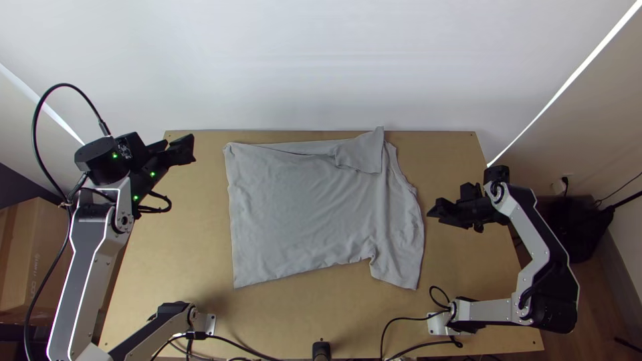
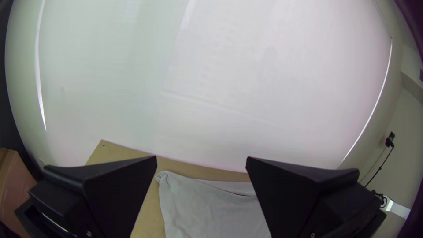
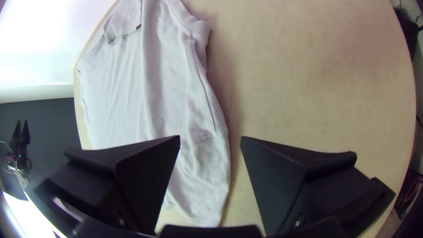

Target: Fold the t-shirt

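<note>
The light grey t-shirt (image 1: 301, 207) lies mostly flat on the table, one flap folded over near its far edge and its right part uneven with creases. My left gripper (image 1: 192, 148) is above the table's far left corner, apart from the cloth; in the left wrist view the gripper (image 2: 201, 163) stands open, the t-shirt (image 2: 211, 211) beyond it. Right of the shirt is my right gripper (image 1: 431, 210), close to the cloth's edge. The right wrist view shows this gripper (image 3: 210, 141) open, with the t-shirt's edge (image 3: 207, 176) below and between its fingers, not held.
The wooden table (image 1: 174, 267) shows bare wood around the shirt. A white wall (image 1: 321, 67) rises behind its far edge. Black cables (image 1: 401, 319) lie along the near edge. A cardboard box (image 1: 33, 254) stands off the left side.
</note>
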Robot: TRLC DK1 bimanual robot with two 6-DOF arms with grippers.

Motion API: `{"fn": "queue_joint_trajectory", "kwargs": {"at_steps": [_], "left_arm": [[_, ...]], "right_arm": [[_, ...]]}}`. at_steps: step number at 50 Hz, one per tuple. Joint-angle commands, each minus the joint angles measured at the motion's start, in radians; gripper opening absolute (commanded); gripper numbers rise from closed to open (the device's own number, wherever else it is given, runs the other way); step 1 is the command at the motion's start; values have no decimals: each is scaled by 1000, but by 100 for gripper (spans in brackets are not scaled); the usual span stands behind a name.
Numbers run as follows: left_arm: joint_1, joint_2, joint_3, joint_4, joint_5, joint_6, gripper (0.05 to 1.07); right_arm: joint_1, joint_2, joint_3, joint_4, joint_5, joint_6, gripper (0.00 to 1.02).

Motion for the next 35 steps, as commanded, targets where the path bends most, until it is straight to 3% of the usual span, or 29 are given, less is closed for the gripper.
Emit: {"fn": "queue_joint_trajectory", "kwargs": {"at_steps": [1,21,35], "left_arm": [[-10,-31,-23,-7,6,-25,102],[-6,-85,-78,-16,6,-18,102],[4,-95,-86,-33,5,-1,102]], "right_arm": [[1,1,-44,16,-20,-38,53],[10,47,-119,103,-30,-40,53],[75,98,-171,170,-30,-23,53]]}}
